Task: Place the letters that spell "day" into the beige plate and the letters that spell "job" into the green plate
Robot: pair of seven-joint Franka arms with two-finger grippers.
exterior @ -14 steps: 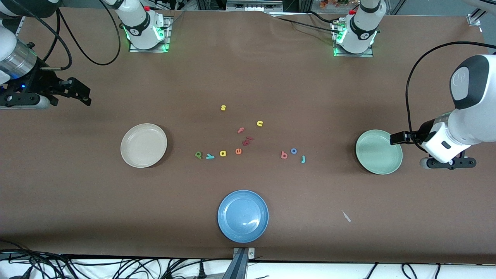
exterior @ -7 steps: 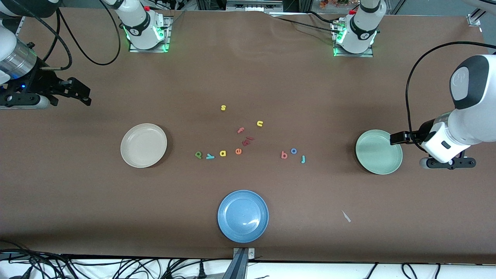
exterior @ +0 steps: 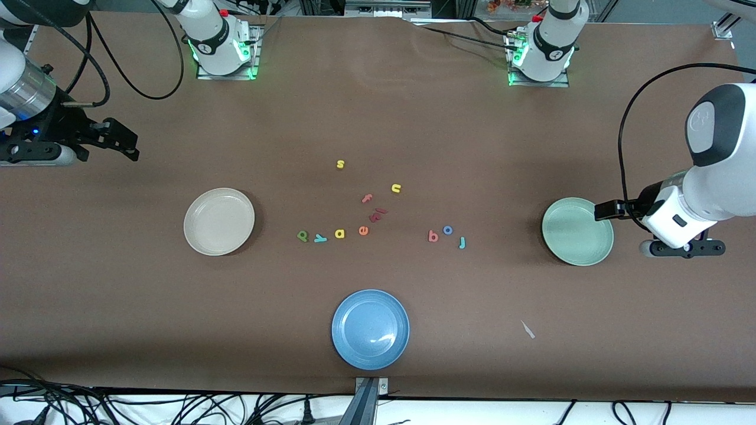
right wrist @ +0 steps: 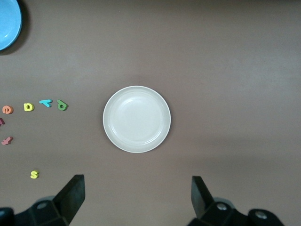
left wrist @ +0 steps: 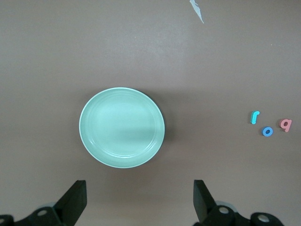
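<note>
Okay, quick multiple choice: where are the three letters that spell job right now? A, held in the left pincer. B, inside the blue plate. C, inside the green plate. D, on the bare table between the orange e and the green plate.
D: the salmon b, blue o and teal j lie on the brown table, with the green plate holding nothing.

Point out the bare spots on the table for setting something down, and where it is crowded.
Bare cloth lies between the beige plate and the blue plate, and between the blue plate and the green plate. The foam letters crowd the middle, between the beige and green plates.
</note>
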